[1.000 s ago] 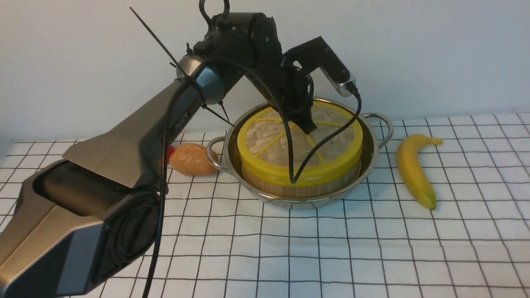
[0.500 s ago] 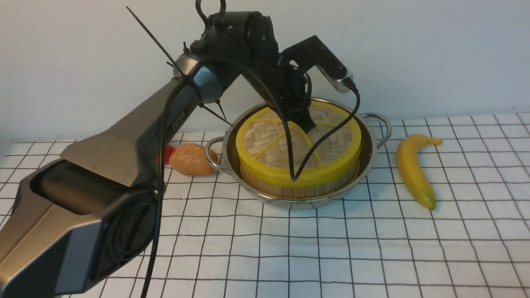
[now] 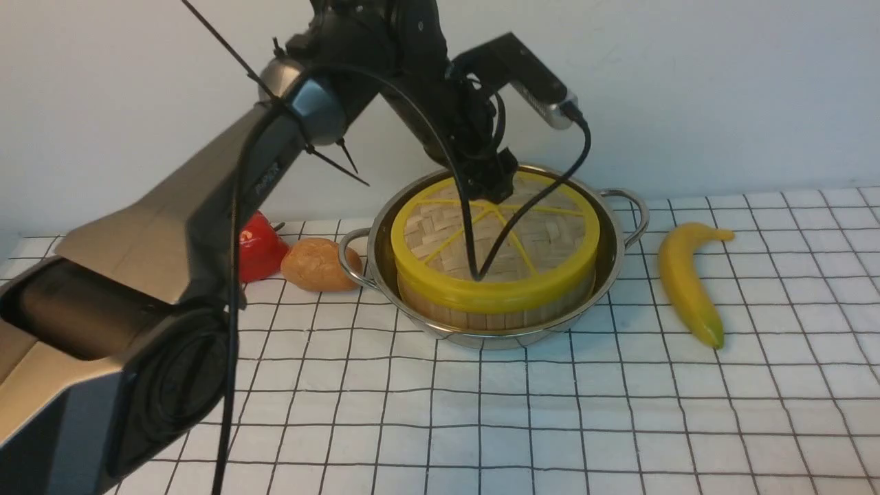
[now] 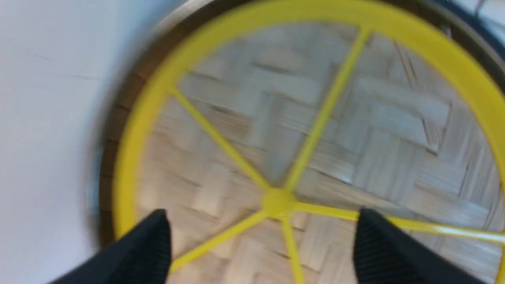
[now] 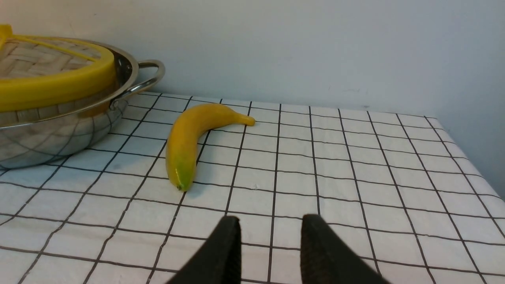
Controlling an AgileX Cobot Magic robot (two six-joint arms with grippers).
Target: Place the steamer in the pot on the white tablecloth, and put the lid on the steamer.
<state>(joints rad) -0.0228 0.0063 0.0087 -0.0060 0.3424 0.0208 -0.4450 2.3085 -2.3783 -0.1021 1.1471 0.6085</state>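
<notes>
Lid (image 3: 440,237) is on the steamer (image 3: 505,320), and the steamer sits in the pot (image 3: 481,340), near the worktop's back edge, approx. midway along it. Placing looks done; the step in hand is prob. letting go of the lid and backing the left arm off. The left gripper (image 4: 262,244) has its fingers spread wide over the lid, w/ the hub and spokes showing between them and nothing pinched. The right gripper (image 5: 271,236) also stands w/ a gap between its fingers, over the white tablecloth (image 5: 252,177), holding nothing.

Next move, as a judgement: lift the left gripper straight up, clear of the lid's spokes, then swing the arm away toward the worktop's left side w/o dragging the lid. The cable (image 3: 469,237) hangs in front of the lid in the front view, so it might snag on the rim or a pot handle; whether it touches, can't tell. Right arm prob. needs no move.

Writing: "PiPER" or sim. on the left arm's link (image 3: 268,177), blurred. Small lettering on the camera housing (image 3: 543,106) is too tiny to read. No brand or label legible on the pot, steamer or lid, nor on the banana (image 3: 687,282).
</notes>
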